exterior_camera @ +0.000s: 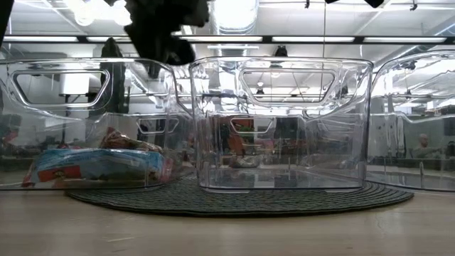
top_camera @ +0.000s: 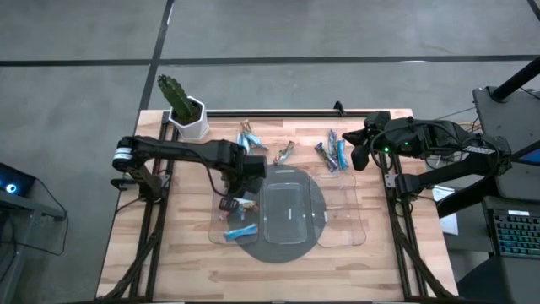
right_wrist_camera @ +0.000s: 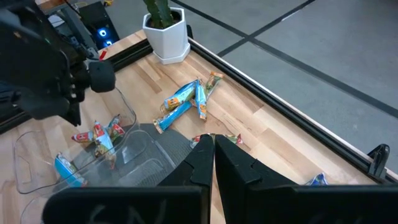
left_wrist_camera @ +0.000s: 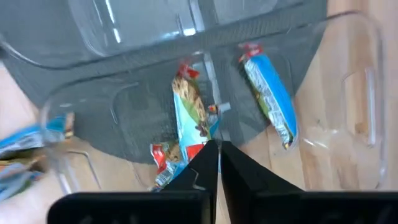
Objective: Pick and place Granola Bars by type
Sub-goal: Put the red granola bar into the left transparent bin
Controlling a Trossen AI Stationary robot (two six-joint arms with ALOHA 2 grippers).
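Your counter (top_camera: 169,253) carries a grey mat (top_camera: 278,249), three clear trays (top_camera: 342,228), a potted cactus (top_camera: 186,114), and loose bars (top_camera: 251,138).

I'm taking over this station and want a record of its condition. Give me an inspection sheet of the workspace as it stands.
Surface: wooden table with a dark round mat under three clear bins.
Job's things: several bars in the left bin; loose bars near the far edge, more toward the right arm.
Clutter: potted cactus at the far left corner.
Grippers: left gripper shut, empty, above the left bin; right gripper shut, empty, parked at the table's right side.
Cables: some run along both arms.
Surroundings: grey floor, keyboard at right.
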